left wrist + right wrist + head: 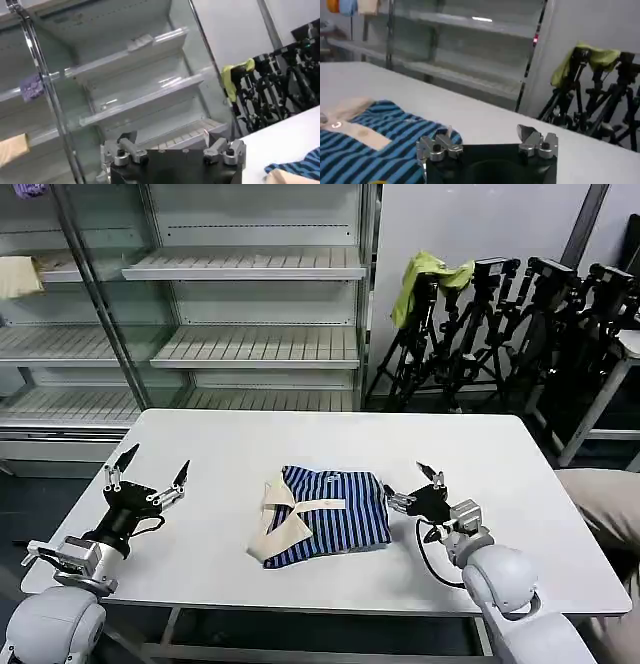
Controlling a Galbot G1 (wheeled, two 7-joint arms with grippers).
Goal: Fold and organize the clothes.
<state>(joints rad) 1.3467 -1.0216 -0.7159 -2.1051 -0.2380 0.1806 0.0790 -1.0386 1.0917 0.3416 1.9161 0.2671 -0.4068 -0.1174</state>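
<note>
Looking at this from our side, nearest stuff first:

Left gripper: our left gripper [147, 474] hangs over the table's left part, around 9 o'clock from the shirt, fingers spread wide, nothing between them. Well apart from the cloth.

Right gripper: our right gripper [417, 489] sits just beside the shirt's right edge, roughly 3 o'clock from it, fingers apart and holding nothing. We can't tell whether a tip brushes the fabric.

Shirt: the striped shirt [335, 516] lies mid-table, already folded into a squarish packet, cream collar and placket facing up on its left half. The right wrist view has the shirt [380, 145] close to the left of the fingers.

Key relation: shirt lies toward 9 o'clock from the right gripper, which is by far the nearer arm. We reckon the packet's slightly longer side runs left-right, tilted a bit.

Table: white table [220, 454] is bare around the shirt, so nothing blocks either arm.

Farther back: tripods [500, 334] at 1 o'clock with a yellow-green cloth [425, 276] draped on them, and shelving [250, 304] at 11 to 12 o'clock. Not ours to fold, all off the table.
</note>
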